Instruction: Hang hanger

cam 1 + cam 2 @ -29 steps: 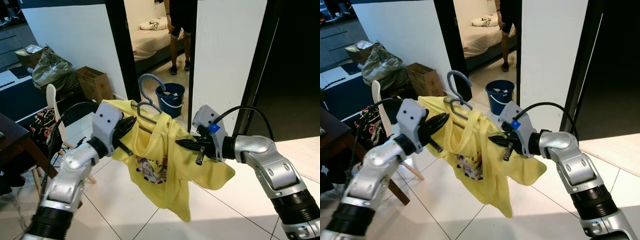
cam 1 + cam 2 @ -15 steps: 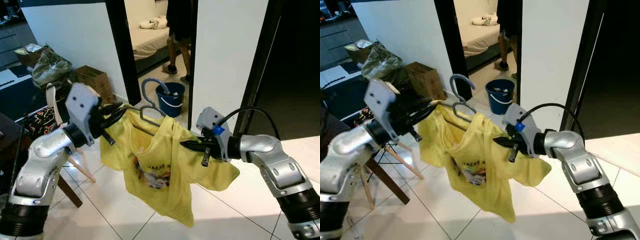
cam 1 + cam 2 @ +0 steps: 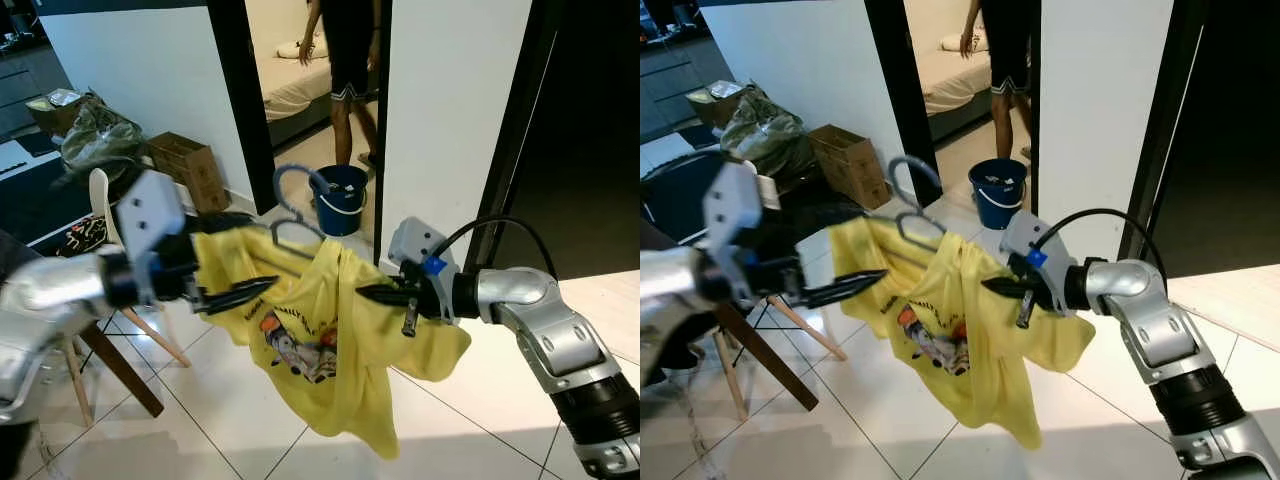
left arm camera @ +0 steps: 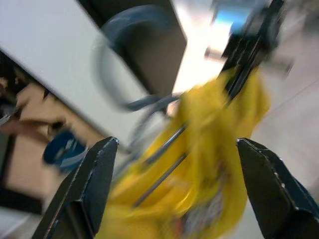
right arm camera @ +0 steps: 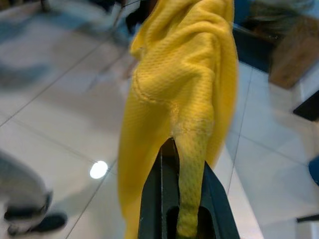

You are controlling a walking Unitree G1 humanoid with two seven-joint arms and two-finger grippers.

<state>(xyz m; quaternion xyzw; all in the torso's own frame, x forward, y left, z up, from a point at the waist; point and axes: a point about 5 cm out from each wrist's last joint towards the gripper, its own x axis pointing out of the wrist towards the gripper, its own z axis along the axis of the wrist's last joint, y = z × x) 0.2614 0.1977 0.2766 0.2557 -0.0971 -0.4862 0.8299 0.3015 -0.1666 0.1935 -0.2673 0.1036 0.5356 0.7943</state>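
A yellow T-shirt (image 3: 325, 345) with a printed front hangs on a grey hanger (image 3: 293, 186), whose hook sticks up above the collar. My right gripper (image 3: 362, 292) is shut on the shirt's right shoulder and holds it up in mid-air; the right wrist view shows yellow fabric (image 5: 192, 89) pinched between the fingers (image 5: 157, 199). My left gripper (image 3: 262, 288) points at the shirt's left side from just beside it. In the left wrist view its fingers (image 4: 84, 189) stand wide open, with the shirt and hanger ahead of them.
A person (image 3: 345, 60) stands in the bedroom doorway behind a blue bucket (image 3: 338, 195). A white wall section (image 3: 450, 100) rises behind my right arm. At the left are a cardboard box (image 3: 185, 165), bags (image 3: 95, 135), a white chair (image 3: 100, 195) and a dark table leg (image 3: 120, 365).
My left arm has swung out to the left and up; its gripper has come off the shirt's left shoulder. The right gripper keeps its hold. The person has stepped nearer in the doorway.
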